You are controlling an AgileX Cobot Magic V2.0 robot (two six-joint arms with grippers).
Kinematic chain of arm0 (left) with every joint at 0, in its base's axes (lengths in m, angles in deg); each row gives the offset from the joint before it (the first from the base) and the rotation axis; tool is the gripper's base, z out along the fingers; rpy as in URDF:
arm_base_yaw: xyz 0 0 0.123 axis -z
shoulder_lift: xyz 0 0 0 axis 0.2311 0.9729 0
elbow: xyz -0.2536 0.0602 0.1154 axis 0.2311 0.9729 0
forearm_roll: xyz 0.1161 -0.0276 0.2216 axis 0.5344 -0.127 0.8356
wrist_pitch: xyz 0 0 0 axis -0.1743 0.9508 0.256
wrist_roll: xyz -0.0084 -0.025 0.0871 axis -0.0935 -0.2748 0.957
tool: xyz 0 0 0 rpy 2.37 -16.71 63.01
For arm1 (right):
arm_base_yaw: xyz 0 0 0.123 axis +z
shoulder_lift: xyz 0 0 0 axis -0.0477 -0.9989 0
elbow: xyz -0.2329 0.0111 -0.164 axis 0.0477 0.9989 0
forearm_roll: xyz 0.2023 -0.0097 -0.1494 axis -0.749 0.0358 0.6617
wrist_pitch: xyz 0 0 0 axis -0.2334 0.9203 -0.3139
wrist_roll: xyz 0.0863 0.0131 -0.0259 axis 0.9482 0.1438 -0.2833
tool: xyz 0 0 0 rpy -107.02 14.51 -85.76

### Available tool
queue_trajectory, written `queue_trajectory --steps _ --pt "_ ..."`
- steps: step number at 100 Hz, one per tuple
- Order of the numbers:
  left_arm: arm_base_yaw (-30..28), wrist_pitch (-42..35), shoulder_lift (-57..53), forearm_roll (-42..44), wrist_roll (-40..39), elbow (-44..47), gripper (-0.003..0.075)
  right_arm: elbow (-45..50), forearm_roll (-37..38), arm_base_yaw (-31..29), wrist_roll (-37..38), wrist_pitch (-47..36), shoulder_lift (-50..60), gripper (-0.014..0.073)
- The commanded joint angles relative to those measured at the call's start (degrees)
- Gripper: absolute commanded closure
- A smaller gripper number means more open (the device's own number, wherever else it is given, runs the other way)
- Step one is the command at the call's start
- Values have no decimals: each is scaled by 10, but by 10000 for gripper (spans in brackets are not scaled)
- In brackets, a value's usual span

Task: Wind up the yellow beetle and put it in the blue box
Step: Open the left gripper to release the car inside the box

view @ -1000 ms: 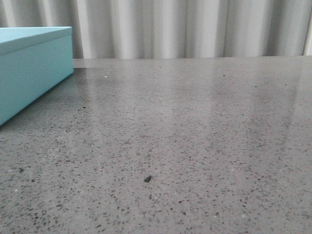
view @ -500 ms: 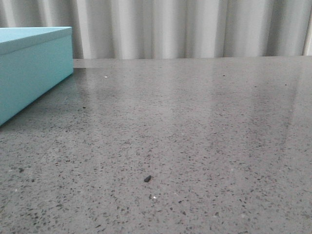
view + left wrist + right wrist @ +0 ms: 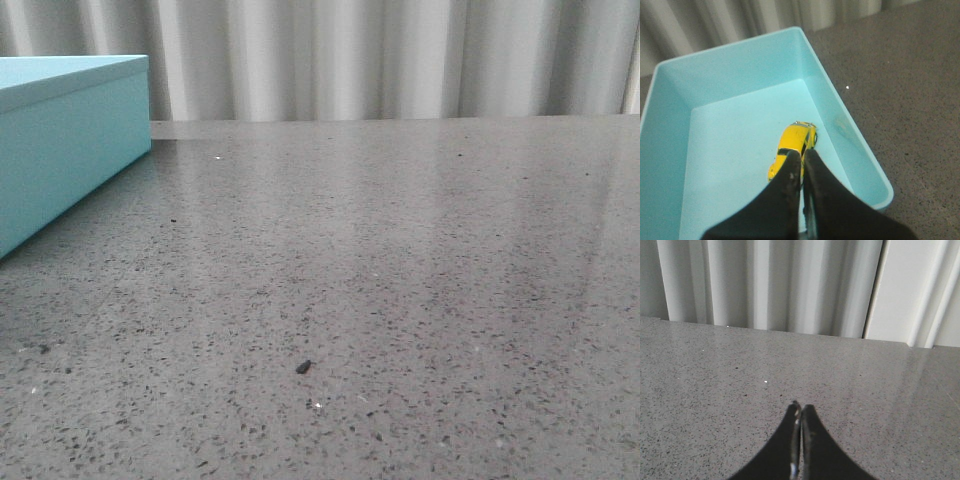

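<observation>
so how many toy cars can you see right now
1. The yellow beetle sits on the floor of the blue box, just beyond the shut left claw. None shows on the table.

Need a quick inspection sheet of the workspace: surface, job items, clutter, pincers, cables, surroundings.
Surface: grey speckled stone table, glossy.
Job's things: yellow beetle lies on the floor of the open blue box, near one long wall; the box sits at the table's left in the front view.
Clutter: a small dark crumb and a few white specks on the table.
Pincers: left pincer shut, above the box, tips over the beetle in the wrist view, holding nothing; right pincer shut, empty, over bare table.
Cables: nothing seen.
Surroundings: pale pleated curtain behind the table.
</observation>
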Motion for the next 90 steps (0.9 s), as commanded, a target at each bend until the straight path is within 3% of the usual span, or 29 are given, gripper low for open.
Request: queue_trajectory --steps 1,48,90 --pt "1 -70 -63 -14 -6 27 741 2 8 -1 -4 -69 -7 654" --pt "1 -100 -359 -17 -10 208 741 82 3 -1 -4 -152 -8 654" --pt "1 -100 -394 -37 -12 241 741 117 3 -1 -4 -180 -8 654"
